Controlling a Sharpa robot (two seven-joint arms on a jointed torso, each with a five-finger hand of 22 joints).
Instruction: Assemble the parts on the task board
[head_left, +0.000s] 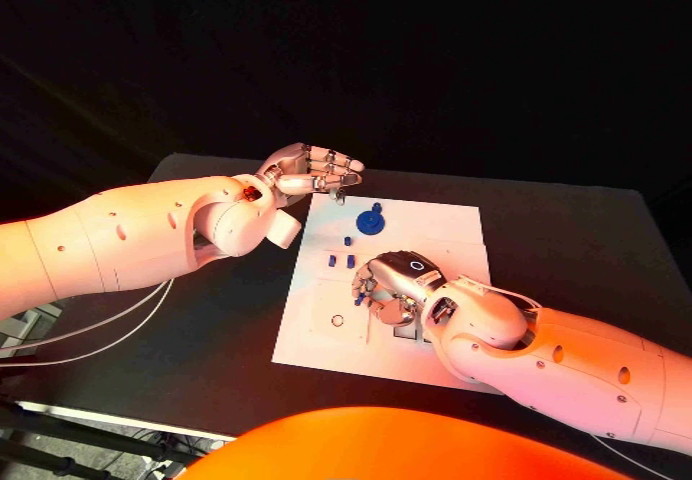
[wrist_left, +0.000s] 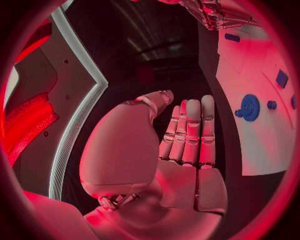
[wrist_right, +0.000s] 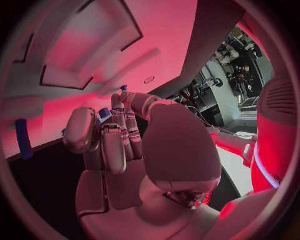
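Found task board (head_left: 447, 225) lying flat at the middle of the black table (head_left: 577, 230). Counted on its far half a blue gear (head_left: 374, 220), seemingly seated flat on the plate, and just nearer than it three small blue pegs (head_left: 349, 240), apparently upright, though too small to confirm as fully seated. Noted an empty ring-shaped socket (head_left: 336, 321) near the board's near left corner. Located right hand (head_left: 397, 285) low over the board's middle, fingers curled down toward the surface; saw in the right wrist view a small blue part (wrist_right: 105, 114) between thumb and fingers, so read as pinched there, not certain. Could not tell whether that part touched the board or sat in any recess. Logged no other blue bar lying loose on the plate, apart from that hand. Placed left hand (head_left: 310, 170) raised off the board's far left corner, well apart from the parts, fingers straight and side by side in the left wrist view, palm bare, grasping nothing. Judged the assembly partly done: gear and pegs placed, one part in hand mid-placement, at least the ring socket left to deal with.
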